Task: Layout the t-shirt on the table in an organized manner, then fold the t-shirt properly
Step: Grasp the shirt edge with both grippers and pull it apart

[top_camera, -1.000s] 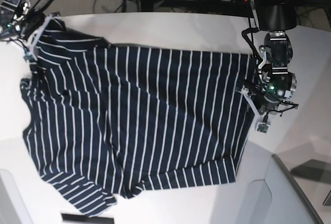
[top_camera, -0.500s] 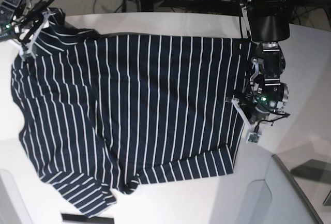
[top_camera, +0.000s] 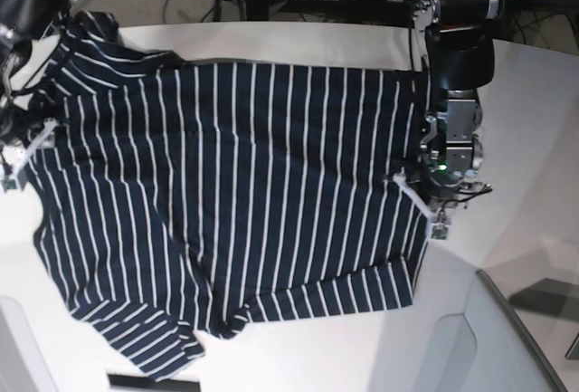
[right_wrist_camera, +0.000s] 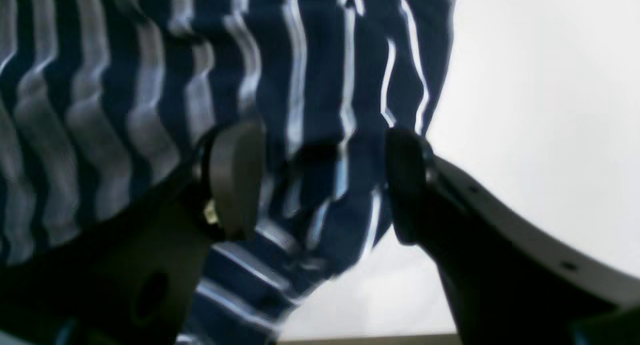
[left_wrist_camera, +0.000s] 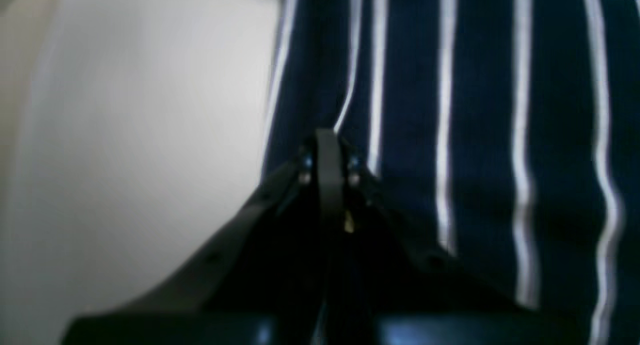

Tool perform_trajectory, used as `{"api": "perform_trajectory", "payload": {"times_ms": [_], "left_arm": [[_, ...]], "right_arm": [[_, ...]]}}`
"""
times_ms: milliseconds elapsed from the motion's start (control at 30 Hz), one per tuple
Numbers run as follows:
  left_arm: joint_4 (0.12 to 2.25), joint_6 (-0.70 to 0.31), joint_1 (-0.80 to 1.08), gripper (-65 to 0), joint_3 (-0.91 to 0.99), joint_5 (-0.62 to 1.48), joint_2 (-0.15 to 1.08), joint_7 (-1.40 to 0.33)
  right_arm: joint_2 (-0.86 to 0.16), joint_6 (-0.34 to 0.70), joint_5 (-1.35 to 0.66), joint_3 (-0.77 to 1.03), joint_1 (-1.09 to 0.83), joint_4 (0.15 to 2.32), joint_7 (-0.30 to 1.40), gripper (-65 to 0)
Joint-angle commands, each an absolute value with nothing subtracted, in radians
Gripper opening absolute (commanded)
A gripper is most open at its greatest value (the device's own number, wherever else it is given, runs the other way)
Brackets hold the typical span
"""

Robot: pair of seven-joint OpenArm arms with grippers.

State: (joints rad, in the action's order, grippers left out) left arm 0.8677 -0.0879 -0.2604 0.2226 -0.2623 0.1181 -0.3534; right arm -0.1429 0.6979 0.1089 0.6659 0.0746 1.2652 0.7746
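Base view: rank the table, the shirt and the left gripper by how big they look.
1. The table, largest; its white top runs past the shirt on most sides.
2. The shirt, covering most of the tabletop.
3. The left gripper, smallest, at the shirt's edge, though it sits nearer the camera than the cloth.

T-shirt (top_camera: 235, 202): soft knit cloth, matt, dark navy w/ thin white stripes; lies mostly smooth, puckered & wavy just ahead of the right gripper (right_wrist_camera: 320, 185), where the fabric bunches betw. its spread fingers. Fine ribbed weave shows beside the left gripper (left_wrist_camera: 327, 150), whose fingers are pressed together on the cloth edge. Table (top_camera: 298, 43): smooth matt white top, no grain, faint soft sheen to the side of each claw. Right gripper fingers (right_wrist_camera: 235, 180): dark hard plastic w/ dull rubbery-looking pads, one white plastic shell. Left gripper: black matt plastic, small shiny metal screws near the tip.
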Motion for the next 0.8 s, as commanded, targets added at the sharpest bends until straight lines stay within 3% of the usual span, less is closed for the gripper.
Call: {"api": "perform_trajectory", "payload": {"times_ms": [0, 200, 300, 433, 633, 767], "left_arm": [[0.874, -0.065, -0.268, -65.0, 0.225, -0.266, 0.131, -0.341], [0.874, -0.058, -0.268, -65.0, 0.231, -0.265, 0.151, -0.337], [0.872, -0.058, -0.272, -65.0, 0.236, -0.268, 0.153, -0.335], [0.871, -0.058, -0.297, -65.0, 0.232, -0.271, 0.16, -0.335], [0.869, -0.058, -0.335, -65.0, 0.234, -0.262, 0.163, -0.335], [0.886, -0.064, -0.361, -65.0, 0.237, -0.255, 0.163, -0.343]], "right_arm": [[-0.183, 0.698, 0.091, 0.668, 0.113, 1.222, 0.731, -31.4], [-0.292, 0.698, 0.091, 0.668, 0.272, 0.812, 0.602, -64.1], [-0.321, 0.698, 0.091, 0.668, 0.308, 0.688, 0.522, -63.9], [-0.326, 0.585, 0.091, 0.667, 0.309, 0.673, 0.456, -63.8], [-0.317, 0.593, 0.087, 0.616, 0.306, 0.73, 0.503, -63.9], [-0.251, 0.693, 0.085, 0.615, 0.242, 0.963, 0.539, -63.5]]}}
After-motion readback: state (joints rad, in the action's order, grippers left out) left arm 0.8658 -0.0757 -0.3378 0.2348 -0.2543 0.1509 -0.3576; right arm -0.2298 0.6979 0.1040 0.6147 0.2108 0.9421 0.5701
